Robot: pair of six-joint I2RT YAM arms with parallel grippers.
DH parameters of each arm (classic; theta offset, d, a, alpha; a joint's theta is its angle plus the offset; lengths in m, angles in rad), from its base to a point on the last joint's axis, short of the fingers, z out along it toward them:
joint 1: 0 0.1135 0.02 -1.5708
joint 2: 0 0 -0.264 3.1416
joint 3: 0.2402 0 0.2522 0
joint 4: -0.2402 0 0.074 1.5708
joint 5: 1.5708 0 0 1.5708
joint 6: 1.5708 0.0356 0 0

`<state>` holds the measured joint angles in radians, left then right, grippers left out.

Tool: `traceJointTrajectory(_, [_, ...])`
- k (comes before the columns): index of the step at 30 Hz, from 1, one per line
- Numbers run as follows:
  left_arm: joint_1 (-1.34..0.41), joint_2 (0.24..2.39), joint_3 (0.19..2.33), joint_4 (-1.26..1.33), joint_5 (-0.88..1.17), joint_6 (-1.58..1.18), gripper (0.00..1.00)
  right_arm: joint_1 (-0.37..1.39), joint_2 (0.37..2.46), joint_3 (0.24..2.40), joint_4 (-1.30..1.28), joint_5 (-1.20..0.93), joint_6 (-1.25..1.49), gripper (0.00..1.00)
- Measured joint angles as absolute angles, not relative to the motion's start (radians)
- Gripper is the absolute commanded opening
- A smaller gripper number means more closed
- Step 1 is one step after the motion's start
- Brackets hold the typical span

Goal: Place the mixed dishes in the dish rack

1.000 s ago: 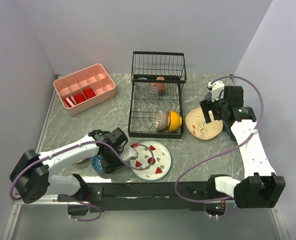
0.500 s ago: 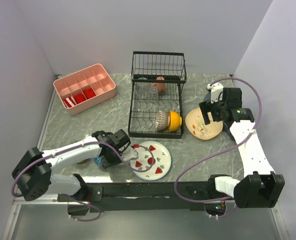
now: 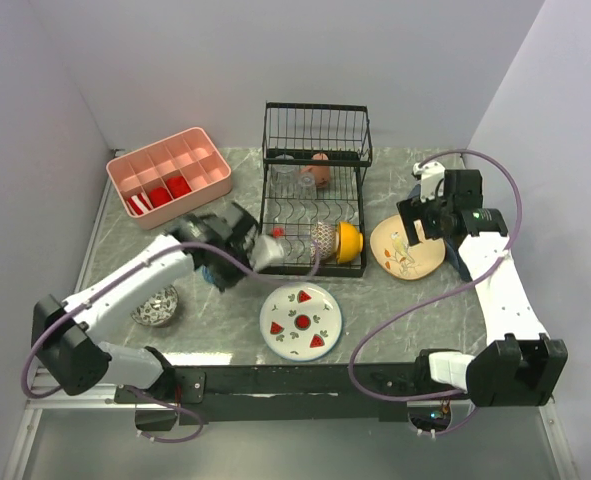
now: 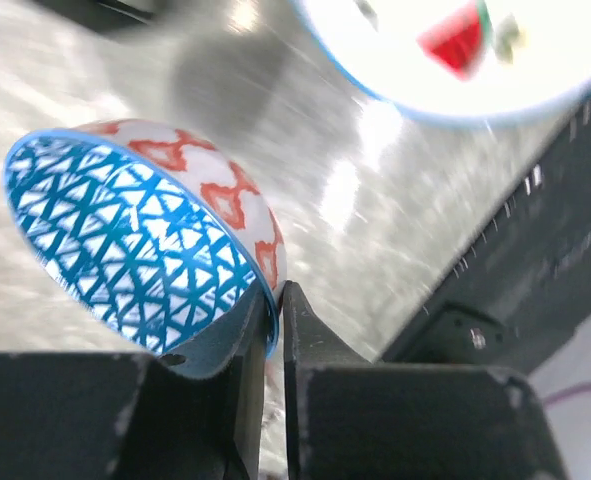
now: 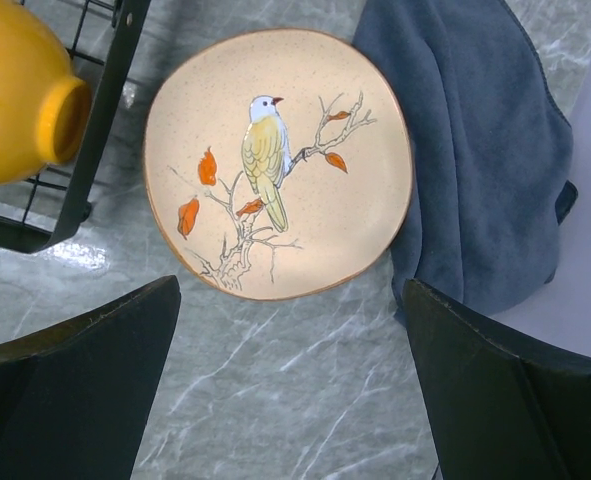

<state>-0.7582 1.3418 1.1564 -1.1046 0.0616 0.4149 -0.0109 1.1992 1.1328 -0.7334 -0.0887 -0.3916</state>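
Top external view first: the grey marble table [image 3: 225, 305] is the biggest thing I see. The black dish rack [image 3: 311, 205] stands at the back middle of it. An orange bowl [image 3: 349, 240] and a small patterned bowl [image 3: 322, 241] sit on edge in the rack's front row.

Next in size, the white watermelon plate [image 3: 301, 320] lies flat in front of the rack. The cream bird plate [image 5: 278, 160] lies flat to the right of the rack, touching a blue cloth [image 5: 475, 150]. My right gripper [image 5: 290, 290] hangs over that plate with its jaws spread wide and nothing in them.

The small blue bowl [image 4: 135, 240] is my job now. My left gripper [image 4: 278, 300] pinches its rim, one finger inside and one outside. It is up in the air by the rack's front left corner. The bowl is round, so it has no long side. It is tipped on edge, and its mouth faces sideways, away from the rack.

I think I should keep it on edge and move slowly over a free slot left of the patterned bowl. Then I should lower it between the wires, and only then let go.
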Motion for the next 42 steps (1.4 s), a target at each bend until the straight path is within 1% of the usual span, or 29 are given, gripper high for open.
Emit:
traceJointTrajectory(4, [-0.620, 1.361, 1.330, -1.110, 0.148, 0.410, 0.01, -0.011, 1.248, 1.209, -0.765, -0.099, -0.382, 1.00])
traceJointTrajectory(6, [-0.550, 1.386, 1.375, -1.088, 0.204, 0.400, 0.01, -0.011, 1.267, 1.255, -0.773, -0.097, -0.380, 1.00])
traceJointTrajectory(8, [-0.494, 1.407, 1.381, -1.055, 0.257, 0.393, 0.01, -0.011, 1.281, 1.296, -0.778, -0.094, -0.380, 1.00])
traceJointTrajectory(12, [-0.440, 1.450, 1.376, -1.024, 0.389, 0.391, 0.01, -0.011, 1.305, 1.353, -0.780, -0.087, -0.382, 1.00])
traceJointTrajectory(18, [-0.327, 1.513, 1.375, -0.949, 0.702, 0.383, 0.01, -0.011, 1.327, 1.375, -0.811, -0.058, -0.395, 1.00])
traceJointTrajectory(22, [-0.224, 1.544, 1.327, -0.815, 0.908, 0.316, 0.01, -0.011, 1.339, 1.387, -0.848, -0.026, -0.410, 1.00])
traceJointTrajectory(27, [-0.204, 1.606, 1.243, -0.622, 1.100, 0.202, 0.01, -0.011, 1.354, 1.394, -0.885, 0.019, -0.410, 1.00])
traceJointTrajectory(32, [-0.210, 1.723, 1.239, -0.458, 1.267, 0.081, 0.01, -0.011, 1.377, 1.394, -0.914, 0.064, -0.411, 1.00])
traceJointTrajectory(35, [-0.213, 1.784, 1.247, -0.380, 1.325, 0.021, 0.01, -0.011, 1.388, 1.394, -0.914, 0.089, -0.412, 1.00])
traceJointTrajectory(38, [-0.223, 1.854, 1.296, -0.369, 1.358, 0.012, 0.01, -0.011, 1.391, 1.394, -0.914, 0.110, -0.414, 1.00])
traceJointTrajectory(42, [-0.247, 1.944, 1.411, -0.461, 1.385, 0.110, 0.01, -0.011, 1.391, 1.391, -0.913, 0.130, -0.418, 1.00])
